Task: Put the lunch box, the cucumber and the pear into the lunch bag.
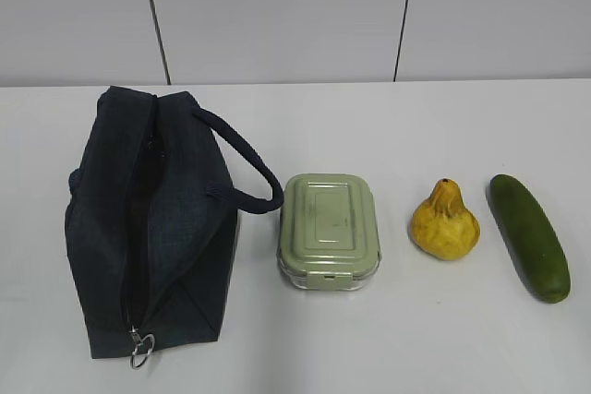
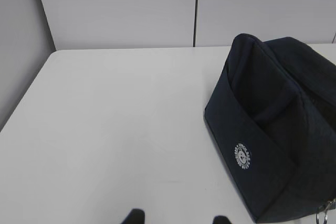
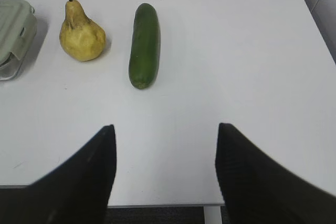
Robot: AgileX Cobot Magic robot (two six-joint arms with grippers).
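Above table, both pincers (image 3: 164,129) apart, empty

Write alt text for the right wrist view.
Open right gripper, holding nothing, hangs over the near edge of a white table. Beyond it lie a dark green cucumber and, to its left, a yellow pear, with the corner of the lunch box at the left edge.
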